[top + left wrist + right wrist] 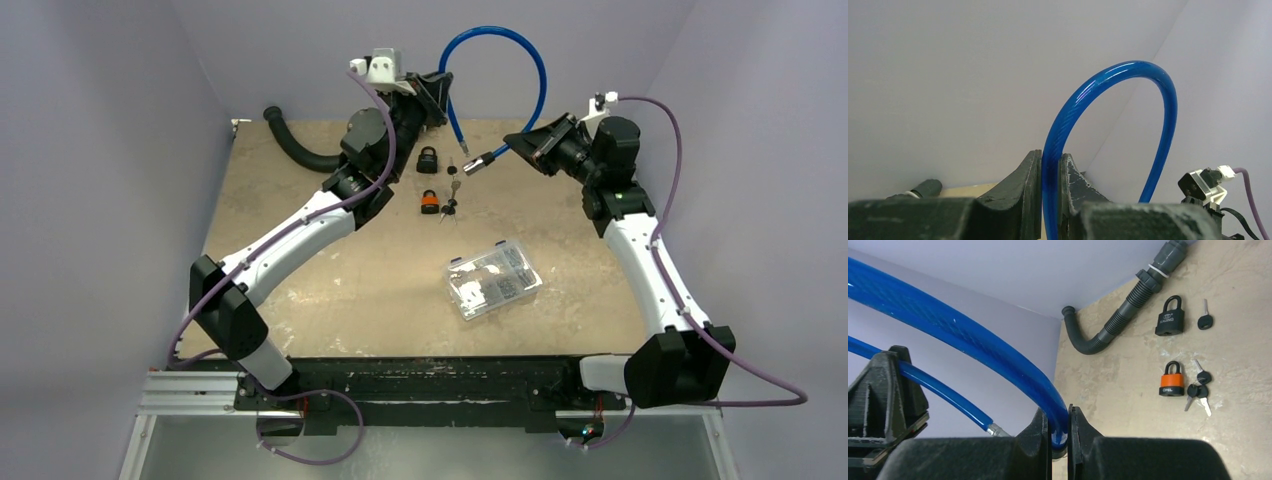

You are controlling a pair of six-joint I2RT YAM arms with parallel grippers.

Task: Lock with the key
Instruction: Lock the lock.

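The left gripper [1050, 162] is clamped on one end of the blue cable [1113, 72]. The right gripper [1058, 415] is clamped on the other end, near the metal tip [474, 163]. Keys are found on the table [1248, 440], just beside the orange and black padlocks. With both grippers occupied, no key can be picked up. If the bowed cable is released carelessly, it could spring and scatter them.
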